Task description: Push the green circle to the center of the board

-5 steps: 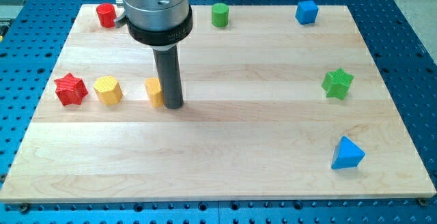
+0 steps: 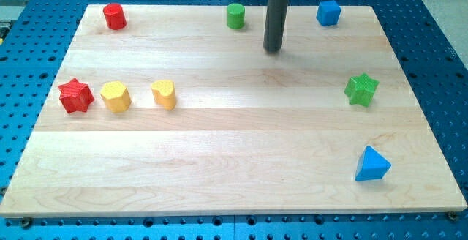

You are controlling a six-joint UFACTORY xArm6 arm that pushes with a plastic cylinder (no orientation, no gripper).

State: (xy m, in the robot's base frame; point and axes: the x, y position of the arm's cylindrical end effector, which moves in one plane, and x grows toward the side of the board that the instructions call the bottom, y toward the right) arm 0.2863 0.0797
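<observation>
The green circle (image 2: 235, 15) is a short green cylinder near the top edge of the wooden board (image 2: 241, 159), about midway from left to right. My tip (image 2: 273, 50) is on the board to the lower right of the green circle, apart from it by a small gap. The rod rises straight to the view's top.
A red cylinder (image 2: 114, 16) is at the top left and a blue cube (image 2: 328, 12) at the top right. A red star (image 2: 75, 96), a yellow hexagon (image 2: 115, 96) and a yellow heart (image 2: 164, 94) line up at the left. A green star (image 2: 361, 89) and a blue triangle (image 2: 371, 165) are at the right.
My tip has moved from beside the yellow heart up and to the right, to near the green circle. The arm's body has left the view. No block has moved.
</observation>
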